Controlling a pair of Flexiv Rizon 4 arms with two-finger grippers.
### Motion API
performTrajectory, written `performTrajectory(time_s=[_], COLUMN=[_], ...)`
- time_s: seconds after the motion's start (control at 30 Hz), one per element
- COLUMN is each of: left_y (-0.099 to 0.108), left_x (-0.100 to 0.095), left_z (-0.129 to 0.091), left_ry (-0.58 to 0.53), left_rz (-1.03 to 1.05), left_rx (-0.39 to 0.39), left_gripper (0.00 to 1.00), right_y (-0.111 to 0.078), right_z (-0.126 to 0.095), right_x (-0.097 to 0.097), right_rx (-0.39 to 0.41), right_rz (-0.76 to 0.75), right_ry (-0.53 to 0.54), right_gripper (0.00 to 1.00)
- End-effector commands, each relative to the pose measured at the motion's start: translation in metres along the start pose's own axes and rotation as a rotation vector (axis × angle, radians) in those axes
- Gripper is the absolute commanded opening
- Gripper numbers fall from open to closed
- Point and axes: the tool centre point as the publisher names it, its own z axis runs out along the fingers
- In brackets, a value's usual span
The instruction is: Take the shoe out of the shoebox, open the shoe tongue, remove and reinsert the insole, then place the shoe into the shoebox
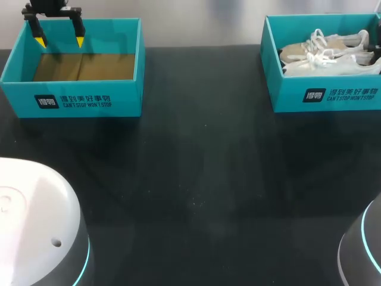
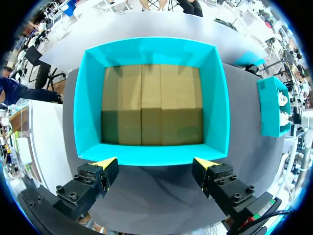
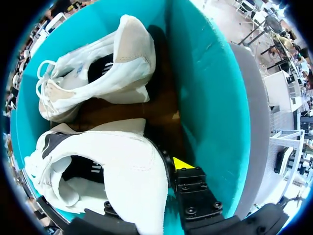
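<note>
We note matt teal cardboard shoebox (image 1: 286, 95) walls over a plain brown floor; shoe (image 3: 112, 166) smooth white, leather-like; counter (image 1: 196, 190) matt black.

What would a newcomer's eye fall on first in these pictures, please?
The teal left shoebox, at the black table's far left corner, lies empty, showing its brown cardboard floor, with the left gripper hanging open over its far edge. Its twin, the right shoebox at the far right corner, holds a pair of white sneakers, and the right gripper sits inside it beside one sneaker's heel.
</note>
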Motion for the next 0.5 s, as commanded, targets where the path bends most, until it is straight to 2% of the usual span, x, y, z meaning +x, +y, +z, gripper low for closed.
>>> performTrajectory(time_s=[0.03, 0.5], left_y=[0.0, 0.0], left_x=[0.0, 0.0], left_z=[0.0, 0.0], left_ry=[0.0, 0.0], left_rz=[0.0, 0.0], left_rx=[0.0, 0.0], left_gripper=[1.0, 1.0], right_y=[-0.003, -0.005], right_z=[-0.016, -0.065], right_x=[0.0, -0.009], right_rx=[-0.017, -0.054], right_rz=[0.015, 0.058], right_ry=[0.0, -0.018], right_gripper=[0.0, 0.0])
